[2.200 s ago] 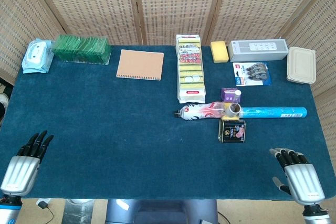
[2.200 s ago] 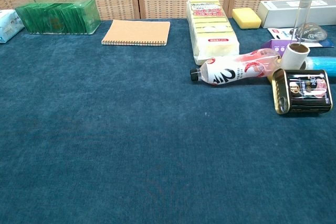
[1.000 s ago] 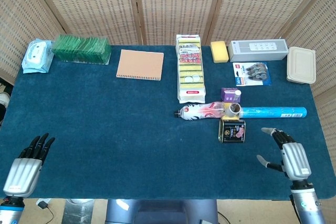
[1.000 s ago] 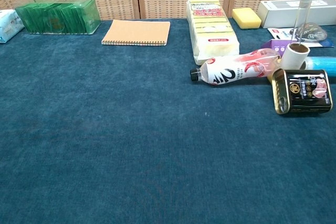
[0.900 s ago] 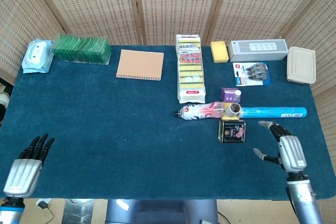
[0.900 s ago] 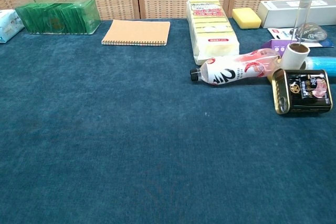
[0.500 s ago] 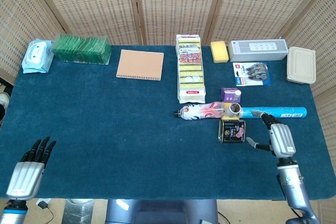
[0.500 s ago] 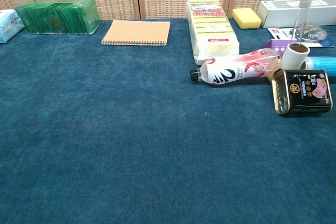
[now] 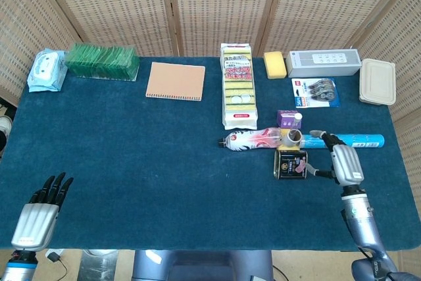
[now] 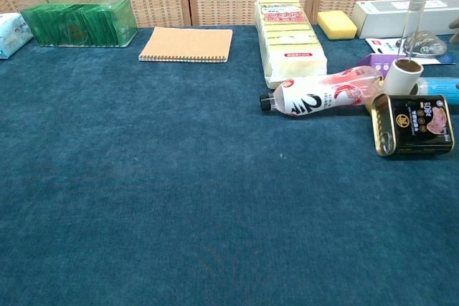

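Since the earlier frames, right hand (image 9: 345, 163) advanced, fingers spread, beside black tin (image 9: 291, 163); left hand (image 9: 41, 214) idled near-left, fingers apart.

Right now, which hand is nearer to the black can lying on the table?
The right hand. It hovers just to the right of the black can, fingers apart, holding nothing. The left hand is far away, at the table's near left corner.
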Robot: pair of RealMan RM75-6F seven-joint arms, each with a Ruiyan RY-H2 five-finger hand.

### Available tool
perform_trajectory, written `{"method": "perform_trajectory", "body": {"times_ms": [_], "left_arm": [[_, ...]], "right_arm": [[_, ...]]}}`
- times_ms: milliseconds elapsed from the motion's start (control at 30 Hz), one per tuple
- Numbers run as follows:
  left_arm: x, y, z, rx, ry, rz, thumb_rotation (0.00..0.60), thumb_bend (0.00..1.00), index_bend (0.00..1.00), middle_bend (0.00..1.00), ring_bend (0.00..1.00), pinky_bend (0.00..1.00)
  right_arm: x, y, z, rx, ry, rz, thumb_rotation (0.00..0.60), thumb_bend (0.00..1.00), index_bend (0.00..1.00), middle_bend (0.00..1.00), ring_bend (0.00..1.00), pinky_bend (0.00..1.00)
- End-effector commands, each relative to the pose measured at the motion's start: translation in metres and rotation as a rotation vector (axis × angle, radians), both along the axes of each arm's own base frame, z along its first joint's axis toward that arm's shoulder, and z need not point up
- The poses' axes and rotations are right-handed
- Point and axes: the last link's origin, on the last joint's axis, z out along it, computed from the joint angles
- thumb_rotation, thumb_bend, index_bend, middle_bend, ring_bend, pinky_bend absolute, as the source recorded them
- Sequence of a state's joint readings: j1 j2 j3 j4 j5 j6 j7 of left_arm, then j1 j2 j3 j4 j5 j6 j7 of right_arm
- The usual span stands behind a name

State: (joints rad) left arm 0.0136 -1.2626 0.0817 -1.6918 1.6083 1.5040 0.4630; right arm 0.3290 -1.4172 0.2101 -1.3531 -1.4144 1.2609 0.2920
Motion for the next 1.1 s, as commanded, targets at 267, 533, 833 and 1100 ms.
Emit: {"method": "perform_trajectory", "body": {"times_ms": [267,533,833,1100], "left_arm": [[0.000,0.000,-0.003,-0.017,0.005,-0.001,0.600,0.21,0.04,0.03,0.04,0.25],[0.001,0.000,-0.005,-0.026,0.013,-0.004,0.600,0.21,0.04,0.04,0.04,0.25],[-0.001,0.000,-0.004,-0.025,0.013,0.005,0.600,0.21,0.04,0.04,0.05,0.25],[0.001,-0.001,-0.006,-0.040,0.013,0.001,0.600,0.21,0.04,0.04,0.04,0.25]], "right_arm": [[0.004,-0.018,0.000,-0.002,0.014,-0.028,0.600,0.23,0.24,0.31,0.29,0.36],[0.006,-0.023,0.004,-0.007,0.028,-0.040,0.600,0.22,0.24,0.31,0.29,0.36],[0.009,-0.038,0.006,-0.009,0.008,-0.060,0.600,0.23,0.24,0.32,0.30,0.36],[0.018,-0.049,-0.004,0.020,0.011,-0.072,0.600,0.23,0.24,0.32,0.30,0.36]]}}
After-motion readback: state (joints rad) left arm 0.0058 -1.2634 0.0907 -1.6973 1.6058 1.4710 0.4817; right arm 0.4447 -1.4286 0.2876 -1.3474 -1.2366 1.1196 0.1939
